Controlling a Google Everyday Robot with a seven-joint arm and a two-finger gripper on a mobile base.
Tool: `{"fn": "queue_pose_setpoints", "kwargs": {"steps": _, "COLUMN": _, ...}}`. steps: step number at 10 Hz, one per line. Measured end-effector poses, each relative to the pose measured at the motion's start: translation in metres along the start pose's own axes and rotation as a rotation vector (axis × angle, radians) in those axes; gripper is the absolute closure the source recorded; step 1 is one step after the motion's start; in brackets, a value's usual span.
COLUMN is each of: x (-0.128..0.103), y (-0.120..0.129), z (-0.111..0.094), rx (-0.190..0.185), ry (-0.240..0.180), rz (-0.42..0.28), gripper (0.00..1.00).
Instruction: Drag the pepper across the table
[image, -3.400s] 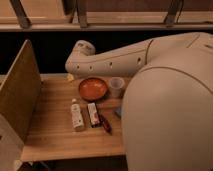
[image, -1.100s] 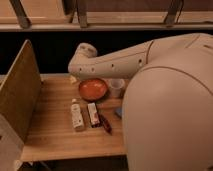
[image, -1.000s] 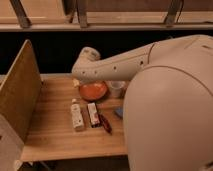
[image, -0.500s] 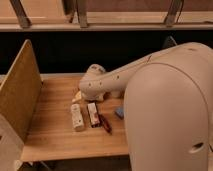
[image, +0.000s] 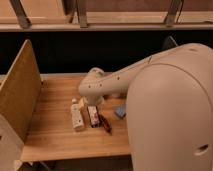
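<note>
The gripper (image: 84, 103) hangs at the end of the arm (image: 115, 82), over the middle of the table (image: 55, 135), just behind the row of small items. The arm's rounded wrist covers most of it, but it is open, and it appears to grasp nothing. It seems to be coming down toward the wood because a drag needs contact from above, not a lift.

The pepper (image: 105, 123) lies flat on the planks, to the right of the gripper and nearer the front edge, apart from it. Its long axis runs slantwise, its far end just beside the red-and-white packet (image: 92, 116). Judged from this, the pepper is not yet engaged, and the gripper must shift right and forward to reach it.

Left of that packet lies a pale capped bottle (image: 77, 118), and the 2 lie side by side. A small blue object (image: 120, 111) sits to the right, near the robot body (image: 170, 115). An upright panel (image: 20, 97) walls the left side, which limits a drag that way.

No open container shows. The packet and bottle are closed, so their contents are unknown, and the arm hides the wood behind them.
</note>
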Motion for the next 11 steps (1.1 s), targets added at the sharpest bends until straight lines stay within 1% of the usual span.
{"fn": "queue_pose_setpoints", "kwargs": {"steps": 3, "x": 0.001, "y": 0.000, "z": 0.000, "rx": 0.001, "ry": 0.002, "rz": -0.002, "gripper": 0.20}}
{"fn": "queue_pose_setpoints", "kwargs": {"steps": 4, "x": 0.006, "y": -0.005, "z": 0.002, "rx": 0.002, "ry": 0.008, "rz": 0.008, "gripper": 0.20}}
{"fn": "queue_pose_setpoints", "kwargs": {"steps": 5, "x": 0.015, "y": -0.017, "z": 0.005, "rx": 0.009, "ry": 0.022, "rz": 0.037, "gripper": 0.20}}
{"fn": "queue_pose_setpoints", "kwargs": {"steps": 6, "x": 0.031, "y": -0.036, "z": 0.011, "rx": 0.016, "ry": 0.042, "rz": 0.086, "gripper": 0.20}}
{"fn": "queue_pose_setpoints", "kwargs": {"steps": 7, "x": 0.044, "y": -0.049, "z": 0.014, "rx": 0.021, "ry": 0.059, "rz": 0.118, "gripper": 0.20}}
{"fn": "queue_pose_setpoints", "kwargs": {"steps": 9, "x": 0.065, "y": -0.073, "z": 0.018, "rx": 0.040, "ry": 0.082, "rz": 0.165, "gripper": 0.20}}
{"fn": "queue_pose_setpoints", "kwargs": {"steps": 10, "x": 0.070, "y": -0.083, "z": 0.018, "rx": 0.052, "ry": 0.085, "rz": 0.181, "gripper": 0.20}}
{"fn": "queue_pose_setpoints", "kwargs": {"steps": 11, "x": 0.070, "y": -0.085, "z": 0.018, "rx": 0.054, "ry": 0.083, "rz": 0.180, "gripper": 0.20}}
